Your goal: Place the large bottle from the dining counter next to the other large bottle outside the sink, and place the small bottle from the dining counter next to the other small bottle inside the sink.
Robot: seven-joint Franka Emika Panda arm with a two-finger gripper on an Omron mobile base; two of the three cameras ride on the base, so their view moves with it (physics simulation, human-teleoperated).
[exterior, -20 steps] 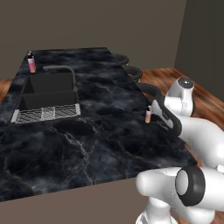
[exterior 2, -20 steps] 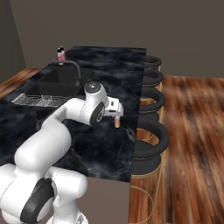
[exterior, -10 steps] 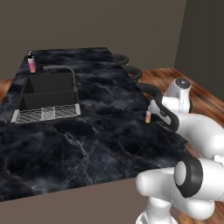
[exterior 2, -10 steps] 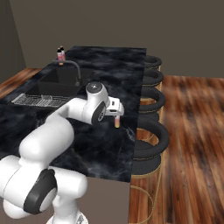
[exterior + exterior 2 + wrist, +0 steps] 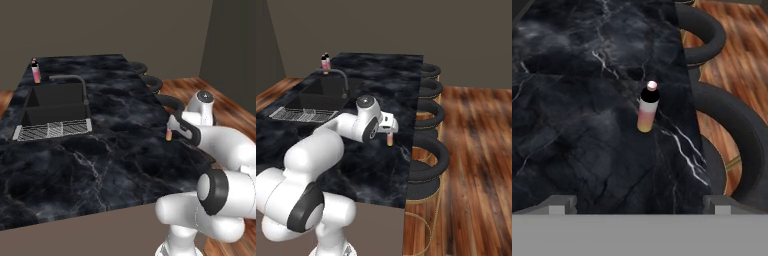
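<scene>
A short pink-and-yellow bottle (image 5: 647, 111) with a pale pink cap above a black neck stands upright on the dining counter (image 5: 110, 155) near its stool-side edge; it looks like the small bottle (image 5: 169, 134) (image 5: 389, 140). My gripper (image 5: 639, 205) (image 5: 175, 125) (image 5: 390, 126) hovers just above and behind it, open, with nothing between the fingers. A taller pink bottle (image 5: 35, 71) (image 5: 325, 62) stands on the counter at the far corner, outside the sink (image 5: 55, 102) (image 5: 321, 95). The basin's inside is dark and I cannot make out anything in it.
A curved dark faucet (image 5: 75, 80) arches over the sink, and a ribbed drain rack (image 5: 50, 131) (image 5: 301, 114) lies at its near end. Round black stools (image 5: 428, 115) (image 5: 732, 130) line the counter's right edge over the wooden floor (image 5: 476, 150).
The arm's lower links have shifted a little. The gripper stays open over the bottle, which has not moved.
</scene>
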